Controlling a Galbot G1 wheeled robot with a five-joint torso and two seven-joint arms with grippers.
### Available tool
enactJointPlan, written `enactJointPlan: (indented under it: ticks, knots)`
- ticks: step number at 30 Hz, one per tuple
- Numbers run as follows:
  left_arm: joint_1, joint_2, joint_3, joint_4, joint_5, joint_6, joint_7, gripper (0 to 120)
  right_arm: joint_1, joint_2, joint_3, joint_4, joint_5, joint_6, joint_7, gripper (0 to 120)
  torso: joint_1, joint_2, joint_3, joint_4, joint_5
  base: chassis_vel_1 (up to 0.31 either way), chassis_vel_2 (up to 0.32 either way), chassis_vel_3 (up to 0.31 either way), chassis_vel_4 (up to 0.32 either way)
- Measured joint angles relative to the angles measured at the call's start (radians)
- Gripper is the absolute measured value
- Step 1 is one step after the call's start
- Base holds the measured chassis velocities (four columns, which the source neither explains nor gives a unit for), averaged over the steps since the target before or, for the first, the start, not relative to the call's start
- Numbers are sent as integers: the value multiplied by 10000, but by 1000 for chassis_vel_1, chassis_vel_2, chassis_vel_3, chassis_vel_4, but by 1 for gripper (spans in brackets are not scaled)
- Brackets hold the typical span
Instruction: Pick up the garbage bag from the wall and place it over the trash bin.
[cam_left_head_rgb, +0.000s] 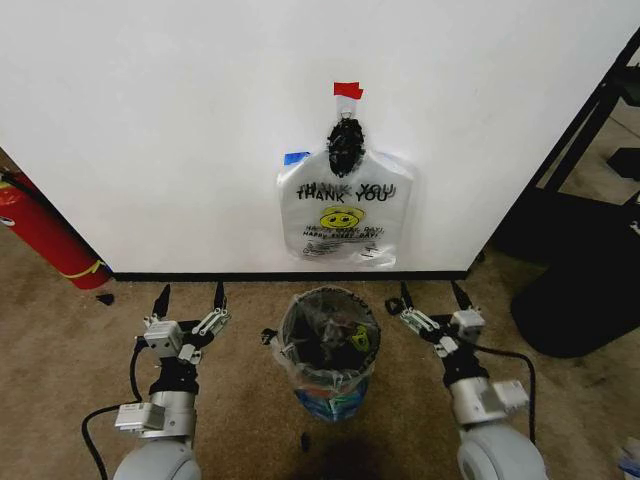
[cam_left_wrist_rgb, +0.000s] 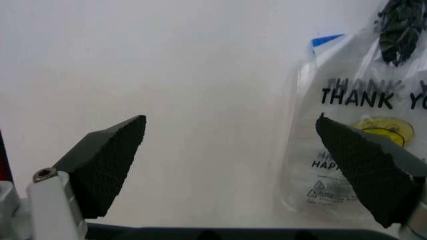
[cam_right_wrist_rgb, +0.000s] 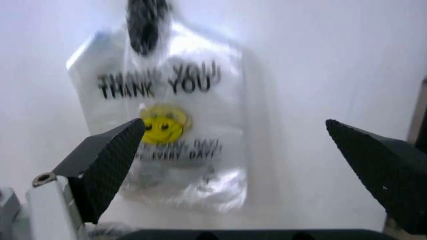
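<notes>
The garbage bag (cam_left_head_rgb: 345, 212), see-through with black "THANK YOU" lettering and a yellow smiley, hangs flat on the white wall under red tape, with a crumpled black bundle at its neck. It shows too in the left wrist view (cam_left_wrist_rgb: 353, 125) and the right wrist view (cam_right_wrist_rgb: 173, 125). Below it on the carpet stands the trash bin (cam_left_head_rgb: 327, 350), round black mesh lined with clear plastic. My left gripper (cam_left_head_rgb: 190, 297) is open to the bin's left, well above the floor. My right gripper (cam_left_head_rgb: 432, 295) is open to the bin's right. Both point at the wall with nothing between their fingers.
A red fire extinguisher (cam_left_head_rgb: 40, 232) leans at the wall on the far left. A black stand and a dark round object (cam_left_head_rgb: 585, 290) sit at the right. A black baseboard (cam_left_head_rgb: 290, 274) runs along the wall's foot. Brown carpet lies around the bin.
</notes>
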Motion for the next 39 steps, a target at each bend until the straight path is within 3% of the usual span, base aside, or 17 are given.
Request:
enactJointPlan:
  ticks: [7,18,39]
  knots:
    - [171,-212,-9,49,175,-157,0,100,-1031,567,133,445,-726,712,-42,100,0,0,0,0,0,0,0,0,0]
    - [260,-426,2,7,622,-318,67,100,-1462,1187,122,617,-1243,1144,-38,100,1,0,0,0,0,0,0,0,0]
    - [505,-734,242,51,1084,-709,180,100,-1711,1333,53,255,-1557,1320,79,100,1,-2,1,0,1,0,0,0,0]
